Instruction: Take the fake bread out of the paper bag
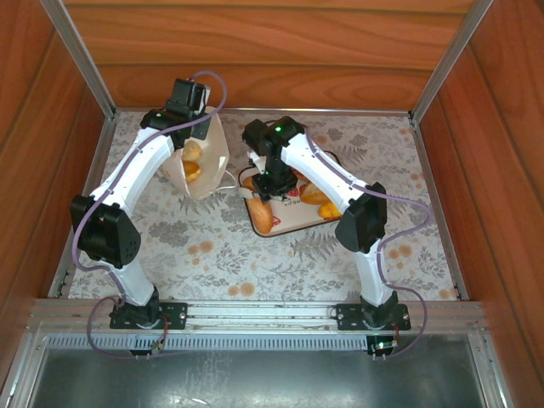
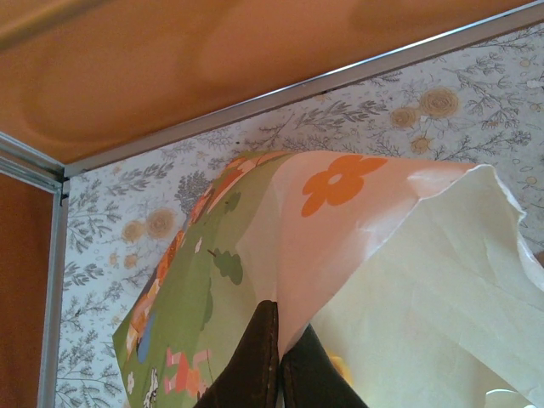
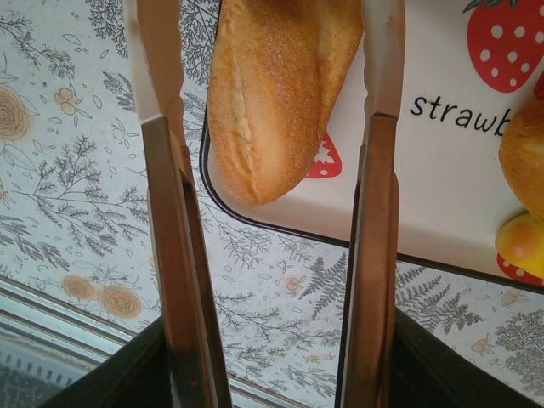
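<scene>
Cloth (image 1: 212, 255), floral, between wooden walls (image 1: 255, 51); left claw (image 2: 280, 331) pinches paper bag (image 2: 408, 280), right claw (image 3: 268, 51) open astride baguette (image 3: 272, 102).

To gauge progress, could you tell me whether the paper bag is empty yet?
Not empty: the top view shows golden fake bread inside the paper bag, seen through its open mouth.

baguette (image 3: 274, 93) top cut off, tray (image 3: 442, 191) — partly cropped

"strawb…" on the tray (image 3: 425, 191)
</scene>
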